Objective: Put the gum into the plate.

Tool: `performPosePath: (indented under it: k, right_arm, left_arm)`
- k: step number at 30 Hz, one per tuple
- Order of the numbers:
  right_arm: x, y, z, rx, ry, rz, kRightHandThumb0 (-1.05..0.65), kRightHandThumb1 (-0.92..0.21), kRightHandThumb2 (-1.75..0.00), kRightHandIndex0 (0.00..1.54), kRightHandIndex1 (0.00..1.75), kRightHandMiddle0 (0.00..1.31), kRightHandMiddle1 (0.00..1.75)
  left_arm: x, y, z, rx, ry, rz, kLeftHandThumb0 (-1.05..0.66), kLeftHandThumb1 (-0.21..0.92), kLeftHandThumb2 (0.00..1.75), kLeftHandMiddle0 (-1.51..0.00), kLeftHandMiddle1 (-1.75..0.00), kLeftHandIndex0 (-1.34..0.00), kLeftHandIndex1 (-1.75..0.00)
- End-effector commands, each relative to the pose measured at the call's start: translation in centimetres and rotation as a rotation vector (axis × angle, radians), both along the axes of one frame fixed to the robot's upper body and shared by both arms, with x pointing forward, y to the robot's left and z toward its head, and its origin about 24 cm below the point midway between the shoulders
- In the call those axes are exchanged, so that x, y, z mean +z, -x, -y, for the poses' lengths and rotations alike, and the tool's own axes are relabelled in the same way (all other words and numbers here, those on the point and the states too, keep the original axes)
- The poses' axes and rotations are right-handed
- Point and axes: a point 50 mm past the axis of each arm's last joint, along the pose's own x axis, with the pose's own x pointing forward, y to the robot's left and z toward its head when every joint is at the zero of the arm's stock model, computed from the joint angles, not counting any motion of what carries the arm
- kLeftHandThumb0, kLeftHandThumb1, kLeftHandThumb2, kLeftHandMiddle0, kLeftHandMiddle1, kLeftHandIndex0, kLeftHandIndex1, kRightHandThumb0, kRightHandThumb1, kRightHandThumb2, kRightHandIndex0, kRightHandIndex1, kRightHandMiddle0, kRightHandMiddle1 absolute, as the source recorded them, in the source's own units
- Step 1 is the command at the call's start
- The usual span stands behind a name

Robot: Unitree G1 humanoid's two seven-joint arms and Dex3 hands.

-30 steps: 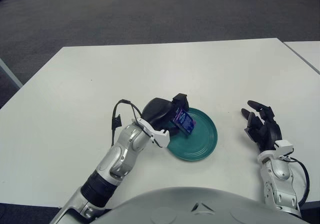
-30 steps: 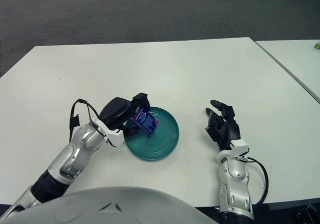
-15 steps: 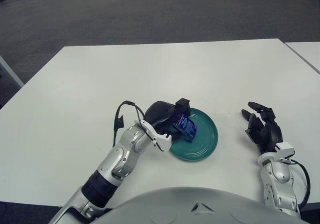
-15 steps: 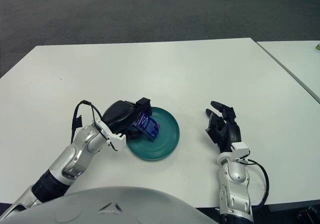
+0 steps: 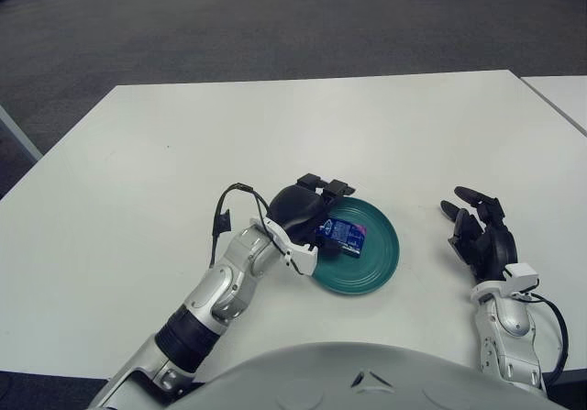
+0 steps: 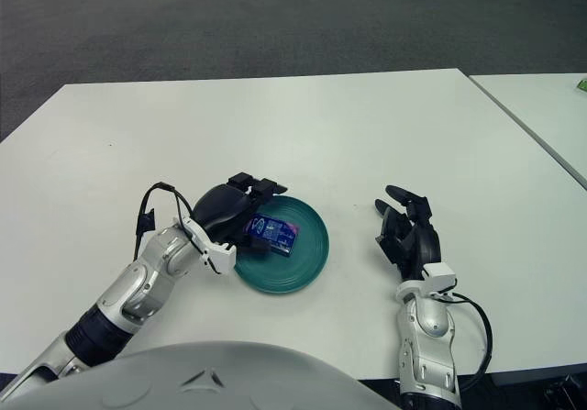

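The blue gum pack (image 5: 341,236) lies flat inside the teal plate (image 5: 374,265), toward its left half. My left hand (image 5: 321,206) hovers over the plate's left rim, right beside the pack, with its fingers (image 5: 336,188) lifted and spread above the pack; it is open and the pack appears released. My right hand (image 5: 479,233) shows to the right of the plate, fingers spread, holding nothing.
The white table (image 5: 303,126) stretches far behind and to both sides of the plate. A second white table (image 5: 561,94) stands at the far right, with a narrow gap between them. Grey carpet lies beyond.
The left hand's fingers lifted off the gum pack. The pack went from held upright at the plate's left edge to lying flat in the plate. The right hand stayed put.
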Motion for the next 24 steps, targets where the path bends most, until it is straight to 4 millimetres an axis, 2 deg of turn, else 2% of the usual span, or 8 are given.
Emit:
performPosePath:
  k: [1,21,24]
  right_arm:
    - [-2.32,1.37,-0.42,-0.005,-0.054,-0.128,-0.74,-0.92,-0.83,0.30,0.55,0.00,1.08]
    - [-2.40,1.15,-0.60,0.006,-0.037,-0.090,-0.77,-0.92,-0.78,0.31,0.55,0.09,1.15]
    - [-2.38,1.11,-0.52,0.008,-0.026,-0.091,-0.78,-0.92,-0.78,0.29,0.54,0.09,1.16]
  left_arm:
    - [-0.23,-0.14,-0.29,0.018,0.007,0.002,-1.05,0.92,0.36,0.00,0.00,0.00,-0.01]
    - [0.14,-0.40,-0.69,0.023,0.073,0.013,-1.05,0.92,0.31,0.00,0.00,0.00,0.00]
    - [0.15,-0.40,-0.80,0.029,0.070,0.018,-1.05,0.92,0.36,0.00,0.00,0.00,0.00]
